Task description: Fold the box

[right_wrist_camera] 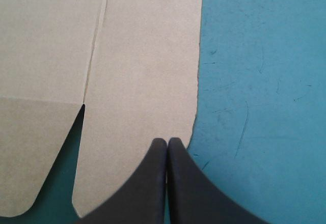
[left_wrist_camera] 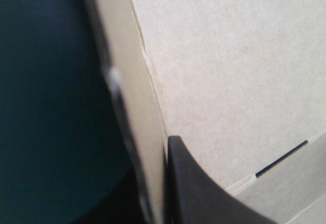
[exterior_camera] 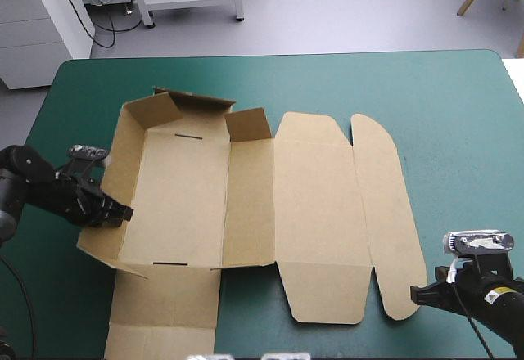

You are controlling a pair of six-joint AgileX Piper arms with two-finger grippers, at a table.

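The brown box (exterior_camera: 319, 204) lies spread on the teal-green cover, its left wall (exterior_camera: 110, 200) tilted up and two small far flaps (exterior_camera: 196, 110) raised. My left gripper (exterior_camera: 123, 213) is shut on that left wall. In the left wrist view the wall's edge (left_wrist_camera: 137, 107) runs between the two fingers (left_wrist_camera: 160, 150), with the base panel and a slot (left_wrist_camera: 280, 159) beyond. My right gripper (exterior_camera: 416, 294) is shut at the near end of the rounded outer flap (exterior_camera: 393, 213). In the right wrist view its fingers (right_wrist_camera: 167, 141) meet in one arch over that flap's corner (right_wrist_camera: 147, 71).
A near flap (exterior_camera: 164, 315) of the box lies flat and reaches the table's front edge. Bare teal-green cover (exterior_camera: 458, 123) lies to the right of the box and along the far edge.
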